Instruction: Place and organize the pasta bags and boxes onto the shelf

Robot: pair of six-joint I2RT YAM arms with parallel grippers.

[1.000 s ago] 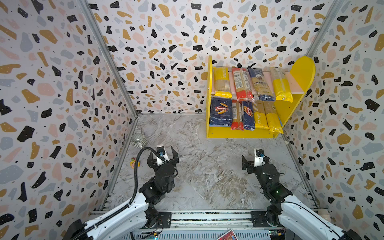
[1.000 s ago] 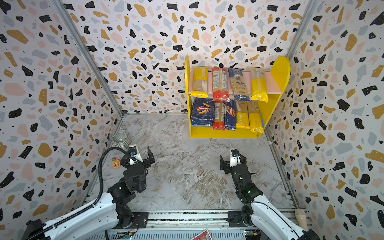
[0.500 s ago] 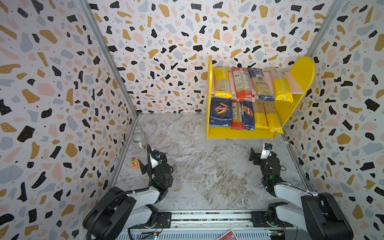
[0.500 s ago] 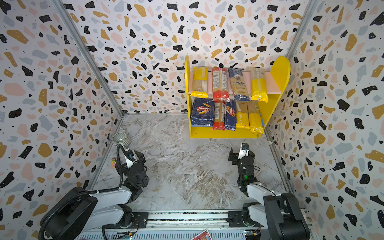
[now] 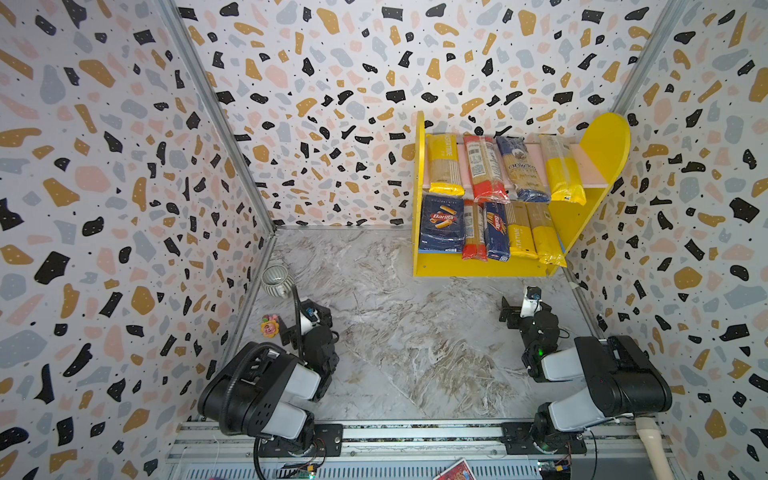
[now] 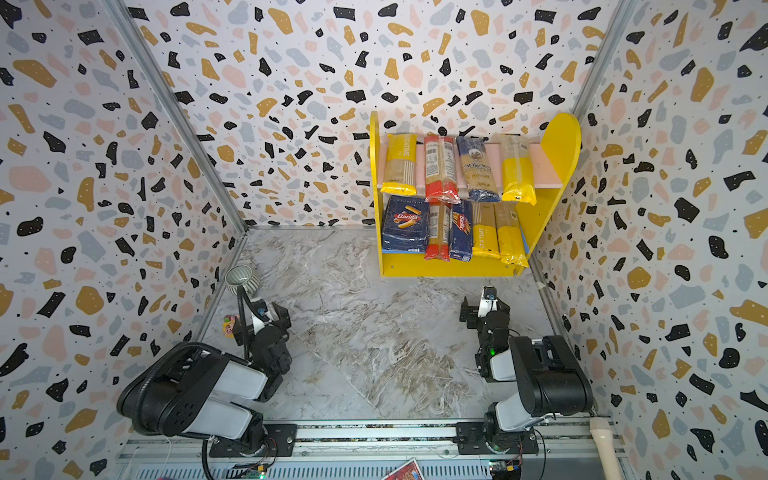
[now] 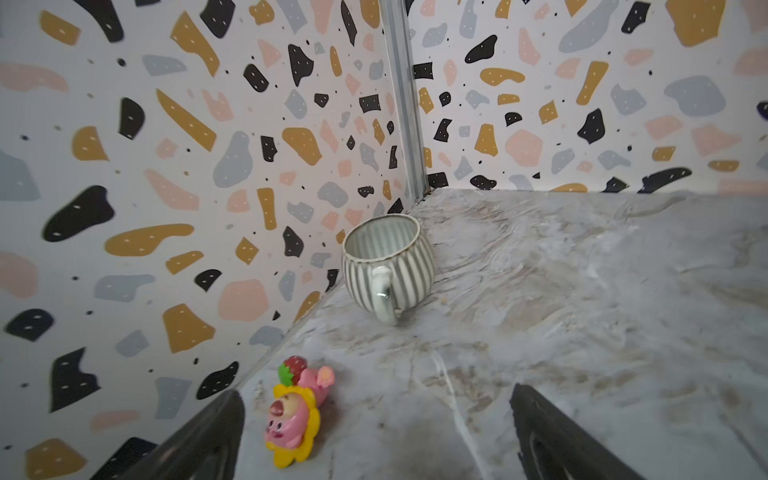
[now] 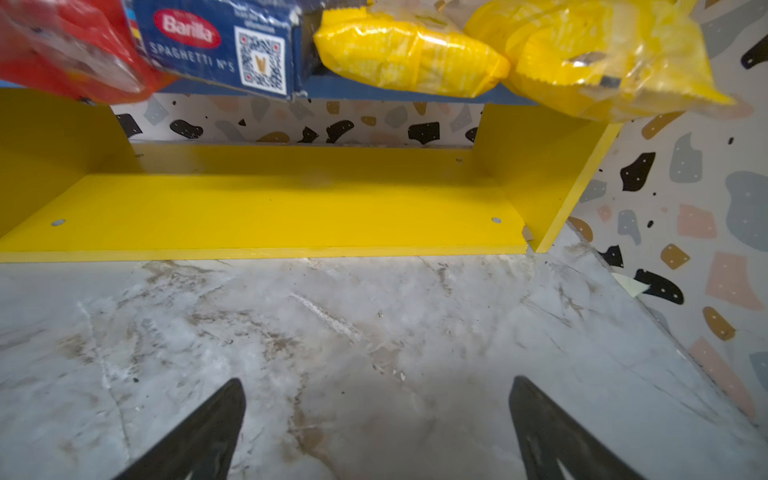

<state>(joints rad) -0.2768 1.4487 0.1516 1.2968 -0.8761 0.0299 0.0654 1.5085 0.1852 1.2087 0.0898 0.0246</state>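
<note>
The shelf [image 5: 602, 137] [image 6: 561, 141] stands at the back right, and every pack lies on it. On its pink upper board lie a yellow bag [image 5: 444, 164], a red bag [image 5: 484, 168], the blue "ankara" bag [image 5: 521, 170] and another yellow bag [image 5: 561, 170]. Its blue lower board holds the wide Barilla box [image 5: 441, 224], a red bag [image 5: 473, 230], the narrow spaghetti box [image 5: 496, 232] [image 8: 216, 41] and two yellow bags [image 5: 532, 232]. My left gripper [image 5: 305, 322] [image 7: 376, 399] is open and empty by the left wall. My right gripper [image 5: 524, 305] [image 8: 376, 386] is open and empty, low in front of the shelf base.
A striped grey mug [image 5: 276, 280] [image 7: 388, 266] stands by the left wall. A pink and yellow toy [image 5: 269, 326] [image 7: 295, 415] lies on the floor close to my left finger. Both arms are folded near the front rail [image 5: 415, 432]. Patterned walls close in three sides.
Both arms have folded back toward the front rail and their wrists have dropped low. The grippers drifted slightly toward the side walls and stayed open. The packs on the shelf have not moved.
</note>
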